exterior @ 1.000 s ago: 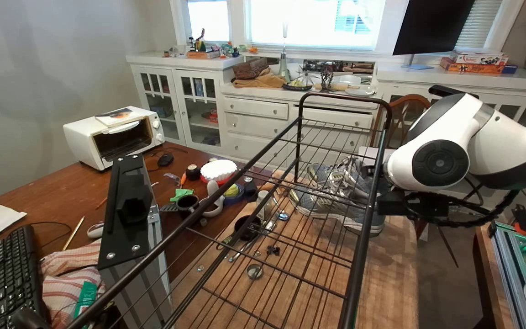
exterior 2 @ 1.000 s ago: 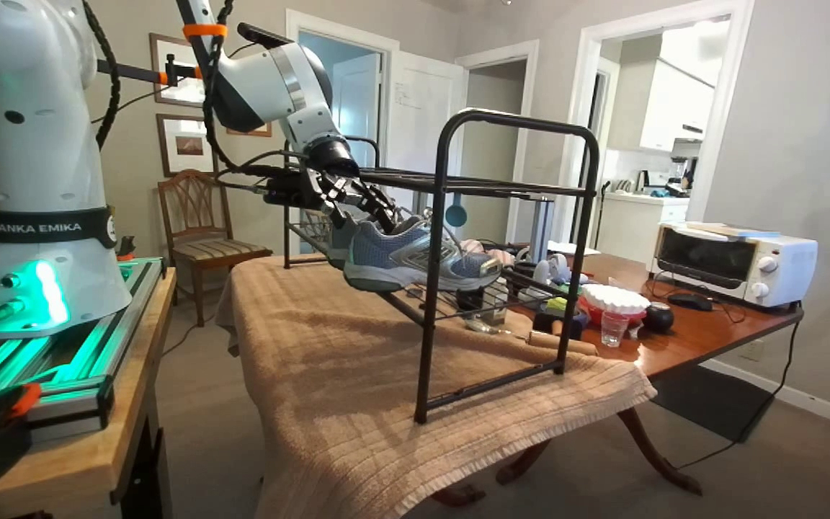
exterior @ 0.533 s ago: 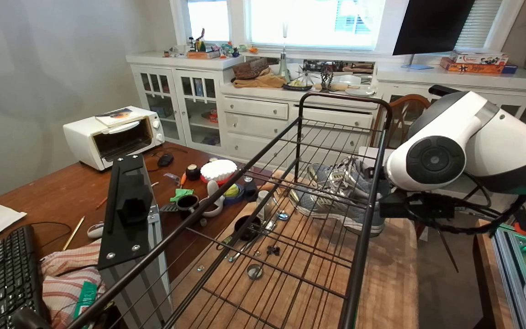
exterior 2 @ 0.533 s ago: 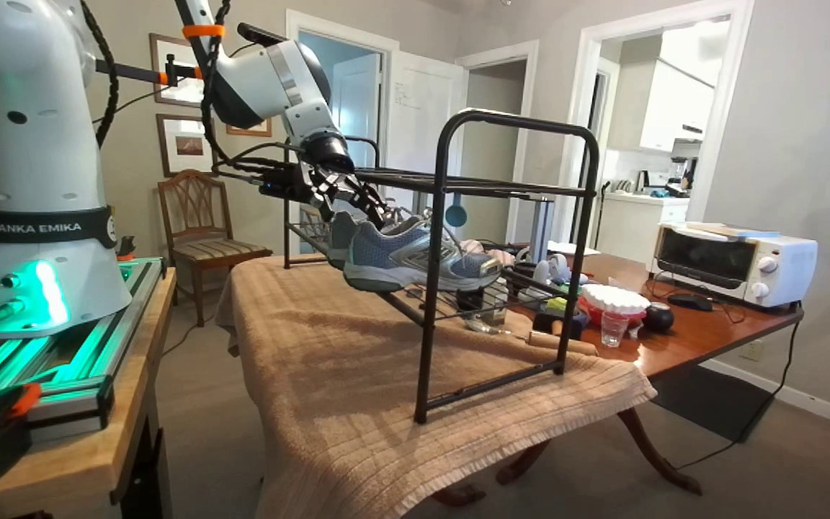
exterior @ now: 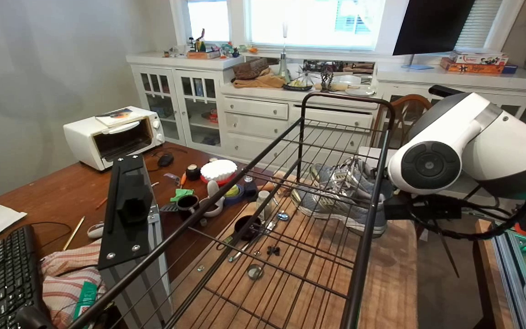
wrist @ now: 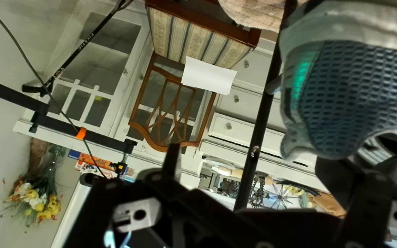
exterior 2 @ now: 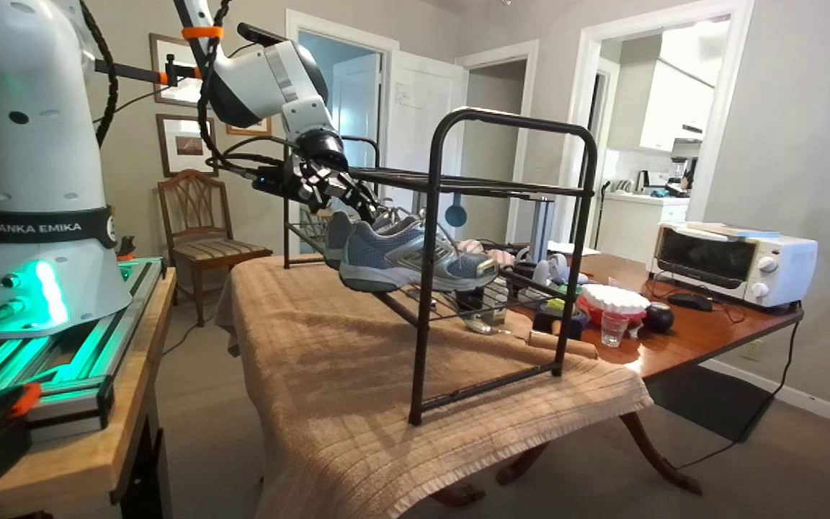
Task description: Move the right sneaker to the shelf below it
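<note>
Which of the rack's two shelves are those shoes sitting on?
The lower shelf: the shoes rest on it, heels poking out past its edge. The top shelf runs above them.

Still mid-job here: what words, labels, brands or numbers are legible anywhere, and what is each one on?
"FRANKA EMIKA": on the black band around the robot arm, in an exterior view.
"PIKSTIK": on the black reacher stick, in the wrist view.
Too small or blurred to read: print on the stacked boxes, the keyboard and marks on the white door.
Sneakers: no legible word.
</note>
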Action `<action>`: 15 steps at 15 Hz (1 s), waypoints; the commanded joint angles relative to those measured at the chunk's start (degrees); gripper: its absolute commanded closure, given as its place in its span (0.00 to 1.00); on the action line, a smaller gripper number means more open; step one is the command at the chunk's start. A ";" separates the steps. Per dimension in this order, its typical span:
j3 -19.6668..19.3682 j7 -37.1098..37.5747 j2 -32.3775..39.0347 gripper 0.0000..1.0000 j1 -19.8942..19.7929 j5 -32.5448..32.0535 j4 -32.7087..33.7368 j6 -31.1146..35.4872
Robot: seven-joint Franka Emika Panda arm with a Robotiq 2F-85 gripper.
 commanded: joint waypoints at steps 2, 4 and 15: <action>0.55 -0.58 -1.41 0.00 0.76 3.49 0.03 -5.57; 0.59 -0.19 -1.31 0.00 0.78 4.43 -0.04 -7.38; 0.67 -1.71 -2.75 0.00 1.14 6.25 0.03 -12.09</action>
